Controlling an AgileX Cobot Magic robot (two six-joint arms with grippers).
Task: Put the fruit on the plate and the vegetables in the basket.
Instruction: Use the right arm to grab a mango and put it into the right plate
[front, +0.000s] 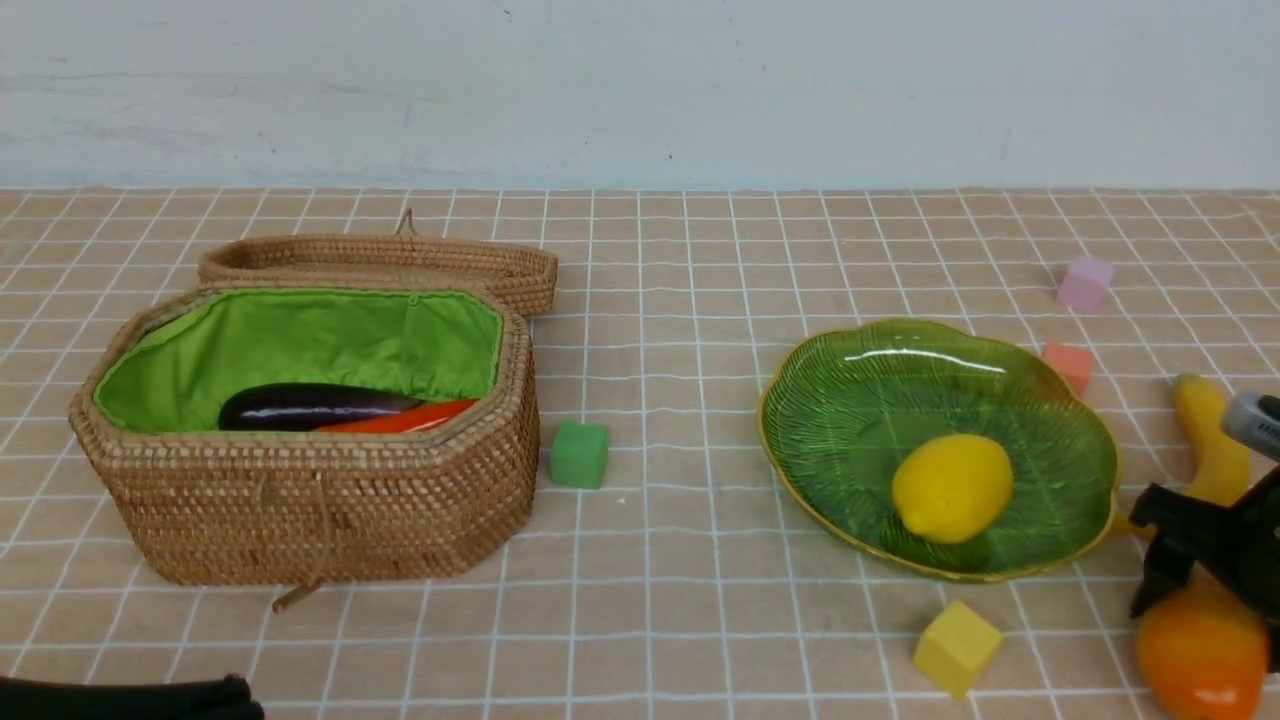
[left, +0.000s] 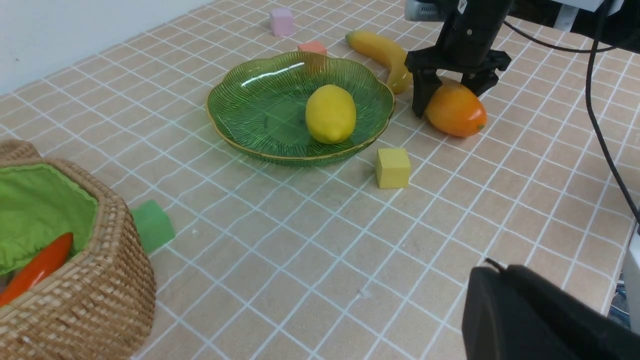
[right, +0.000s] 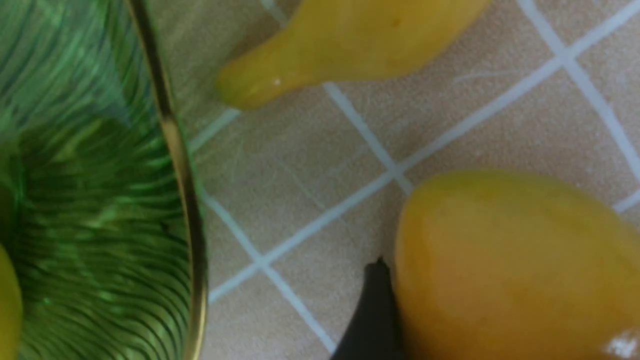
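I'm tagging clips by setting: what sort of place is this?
Probably a staged robot test bench, not a kitchen: checked cloth before a bare wall, a glossy toy lemon, and loose coloured blocks like the yellow cube.

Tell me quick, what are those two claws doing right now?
Left gripper: shut and empty; whether it is moving cannot be told.
Right gripper: open, straddling the glossy orange-red oval mango on the table.
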